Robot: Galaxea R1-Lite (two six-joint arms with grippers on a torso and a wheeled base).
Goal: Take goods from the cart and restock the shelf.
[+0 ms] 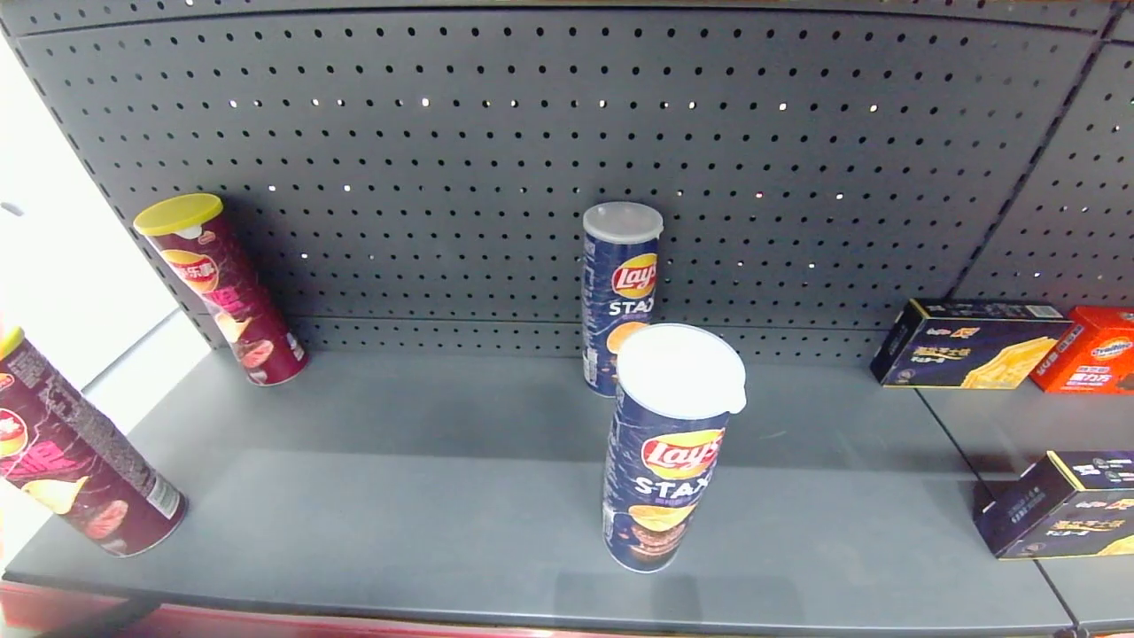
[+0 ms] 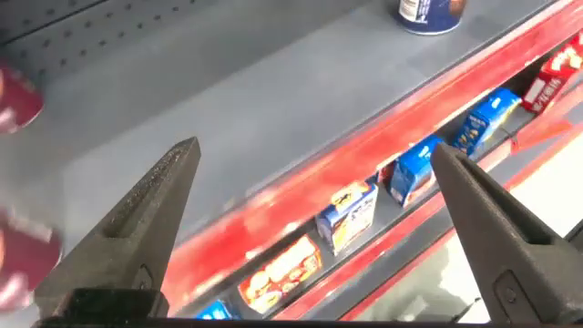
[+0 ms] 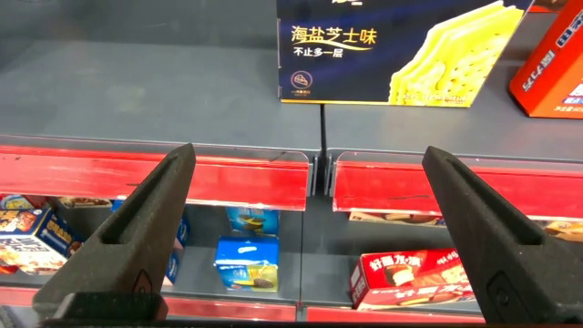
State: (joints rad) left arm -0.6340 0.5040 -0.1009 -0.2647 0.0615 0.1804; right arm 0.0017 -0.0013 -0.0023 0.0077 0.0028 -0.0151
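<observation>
Head view — shelf (image 1: 399,505), front blue can (image 1: 664,461) upright

You face a grey shelf (image 1: 425,496) backed by a pegboard panel (image 1: 567,133), light dotting its holes; a white wall (image 1: 62,266) on your left.

Grey metal shelf (image 1: 425,496), two upright navy white-lidded crisp tubes (image 1: 664,461) mid-shelf, two maroon yellow-lidded tubes (image 1: 226,292) left, flat cardboard snack boxes (image 1: 970,344) right

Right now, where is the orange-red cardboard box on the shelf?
The orange-red cardboard box sits at the far right of the head view, at the back of the grey shelf, immediately right of a dark blue cardboard box.
</observation>
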